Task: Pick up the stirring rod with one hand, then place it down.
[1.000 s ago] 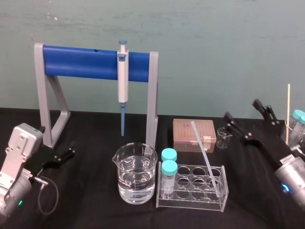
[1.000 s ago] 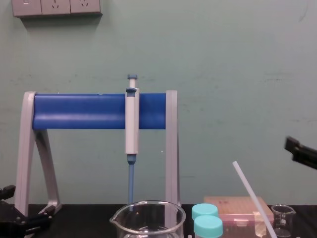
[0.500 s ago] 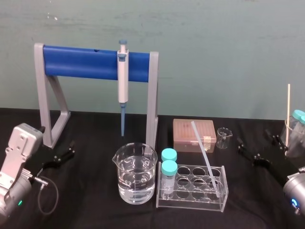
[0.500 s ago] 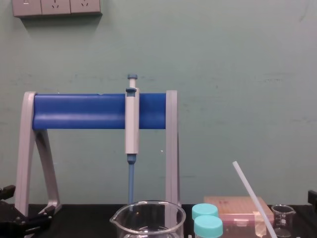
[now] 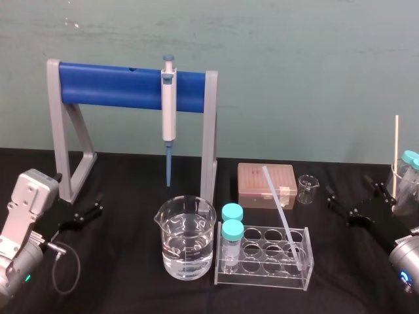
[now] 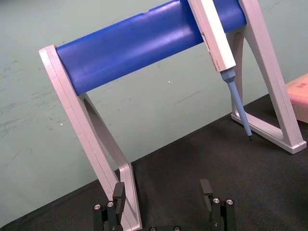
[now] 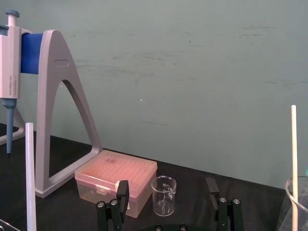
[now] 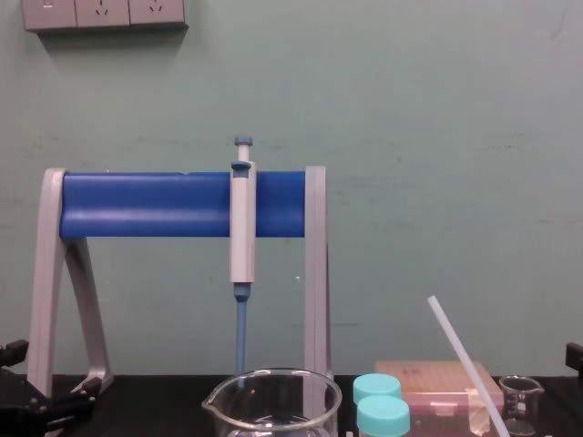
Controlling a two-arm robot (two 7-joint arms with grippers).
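Right end effector (image 5: 351,191) open near small beaker (image 5: 306,189), stirring rod (image 5: 278,203) leaning in tube rack (image 5: 262,281), left end effector (image 5: 97,204) open far left

The stirring rod (image 5: 277,198) leans in the clear rack (image 5: 262,279); the right end effector (image 5: 349,189) sits apart, jaws spread.

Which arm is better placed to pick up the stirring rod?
Right. The right gripper, open, is nearer the stirring rod leaning in the rack; the left gripper lies beyond the large beaker.
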